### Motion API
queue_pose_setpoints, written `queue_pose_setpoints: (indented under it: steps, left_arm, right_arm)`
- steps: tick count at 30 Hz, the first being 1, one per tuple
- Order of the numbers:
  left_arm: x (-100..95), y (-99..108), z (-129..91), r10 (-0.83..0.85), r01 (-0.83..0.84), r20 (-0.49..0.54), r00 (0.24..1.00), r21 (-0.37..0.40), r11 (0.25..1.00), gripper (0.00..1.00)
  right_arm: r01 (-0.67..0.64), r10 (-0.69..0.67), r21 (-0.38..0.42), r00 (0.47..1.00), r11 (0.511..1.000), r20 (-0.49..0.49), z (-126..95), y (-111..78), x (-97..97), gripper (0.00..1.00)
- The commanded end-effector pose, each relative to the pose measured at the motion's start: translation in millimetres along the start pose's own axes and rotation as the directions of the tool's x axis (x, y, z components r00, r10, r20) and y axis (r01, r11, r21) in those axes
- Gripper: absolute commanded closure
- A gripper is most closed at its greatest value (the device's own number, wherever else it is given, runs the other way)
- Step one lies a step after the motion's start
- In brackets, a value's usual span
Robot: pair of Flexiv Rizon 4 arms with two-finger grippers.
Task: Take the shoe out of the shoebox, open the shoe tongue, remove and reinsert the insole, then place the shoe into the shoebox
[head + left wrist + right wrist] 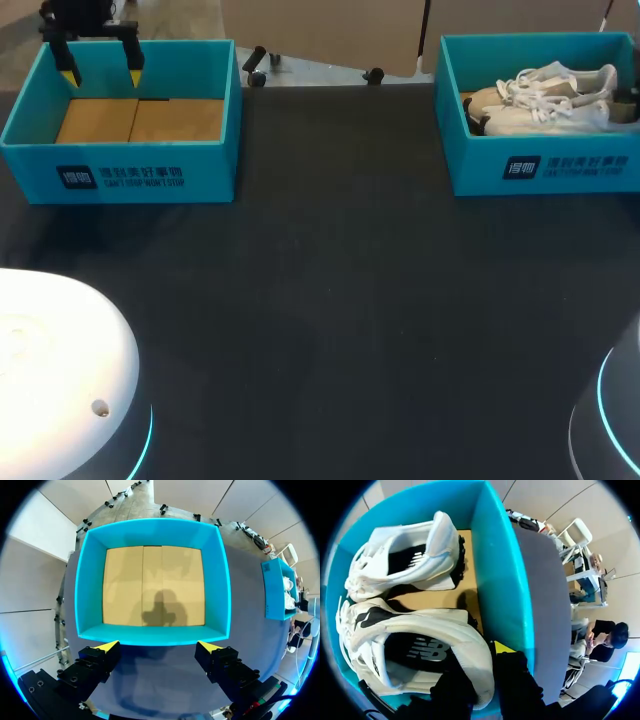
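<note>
Dark and matte, the worktop (pixel 330 300) carried two teal shoeboxes along its far edge, well apart from each other. The left shoebox (pixel 120 165) sat at the far left corner, showing only its tan cardboard floor (pixel 140 120). The right shoebox (pixel 560 165) sat at the far right corner, partly cut off by the edge of the head view, and held a pair of white shoes (pixel 545 95) with loose white laces.

The left gripper (pixel 102 72) hung above the near side of the left shoebox with its yellow-tipped fingers spread wide and nothing between them. In the left wrist view the left gripper (pixel 159 647) looked straight down: the left shoebox (pixel 152 532) filled the area ahead of the fingers, one box wall ran across just ahead of the tips, and a shadow lay on the cardboard. The right shoebox (pixel 275 590) showed small, off to one side.

In the right wrist view the right gripper (pixel 485 670) was down inside the right shoebox (pixel 497 570), at the heel of the nearer shoe (pixel 420 635), close to the box wall. One yellow tip showed between that heel and the wall; the rest was dark and partly hidden, but the gripper had closed on the heel. The farther shoe (pixel 405 555) lay beyond the nearer one on the cardboard, close beside it.

A white rounded housing (pixel 50 370) with a blue light ring stood at the near left corner.
</note>
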State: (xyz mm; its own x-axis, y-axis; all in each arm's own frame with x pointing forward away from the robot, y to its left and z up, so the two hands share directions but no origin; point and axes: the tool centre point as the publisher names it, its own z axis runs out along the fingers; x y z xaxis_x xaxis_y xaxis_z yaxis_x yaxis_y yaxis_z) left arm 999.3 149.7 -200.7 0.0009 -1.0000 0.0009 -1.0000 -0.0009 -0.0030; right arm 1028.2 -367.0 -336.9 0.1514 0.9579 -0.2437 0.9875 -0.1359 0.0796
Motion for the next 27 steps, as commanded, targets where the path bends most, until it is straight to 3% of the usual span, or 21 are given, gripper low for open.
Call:
queue_pose_setpoints:
  steps: [1, 6, 17, 27]
  left_arm:
    - [-0.1, 0, 0, 0.0, 0.0, 0.001, 1.0, -0.001, 1.0, 0.0]
    - [-0.1, 0, 0, 0.0, 0.0, 0.001, 1.0, -0.001, 1.0, 0.0]
    - [-0.1, 0, 0, 0.0, 0.0, 0.001, 1.0, -0.001, 1.0, 0.0]
    - [-0.1, 0, 0, 0.0, 0.0, 0.001, 1.0, -0.001, 1.0, 0.0]
  right_arm:
    - [0.011, -0.011, 0.0, 1.0, 1.0, 0.029, -26, -6.7, -8.1, 1.0]
    - [0.017, -0.018, 0.013, 0.998, 1.0, 0.067, -50, -5.0, -12.5, 1.0]
    - [-0.008, 0.007, 0.015, 0.999, 1.0, 0.049, -98, 1.5, -23.0, 1.0]
    - [-0.005, 0.004, 0.017, 1.0, 1.0, 0.026, -142, 0.1, -21.4, 1.0]
